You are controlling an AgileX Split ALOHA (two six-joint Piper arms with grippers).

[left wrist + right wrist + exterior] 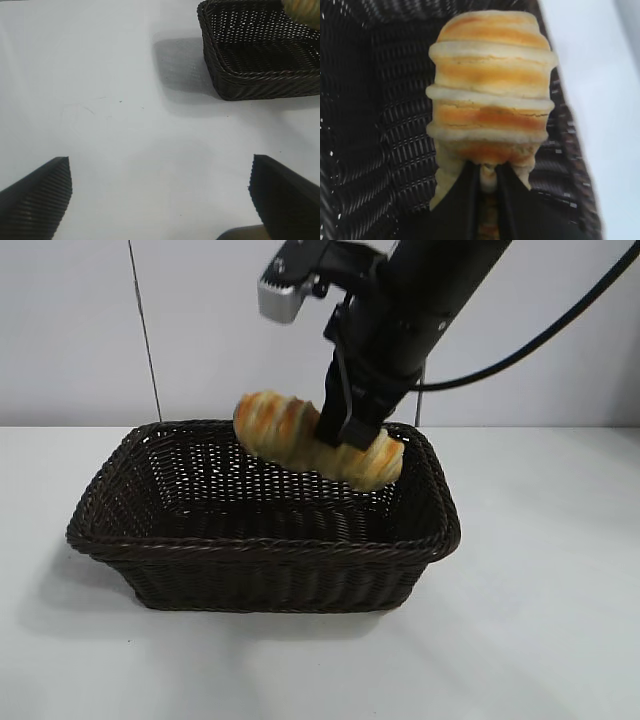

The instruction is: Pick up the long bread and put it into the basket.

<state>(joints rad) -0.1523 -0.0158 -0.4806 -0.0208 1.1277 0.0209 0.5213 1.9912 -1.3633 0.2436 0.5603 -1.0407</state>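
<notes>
1. Your right gripper [345, 430] is clamped narrowly on the long bread [300, 435], held tilted above the basket [260, 550].
2. The loaf appears soft and light; grip mid-length, gently.
3. Your left gripper [160, 200] sits parked, spread wide, empty.

Exterior faces arms; all views share basket [270, 560].

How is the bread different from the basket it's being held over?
The long bread is golden with orange-brown stripes; the basket is dark brown woven wicker. The bread is a long rounded loaf; the basket is a large open rectangle. The bread hangs tilted in the right gripper above the basket's far side; the basket sits flat on the white table. Both are longer than wide.
</notes>
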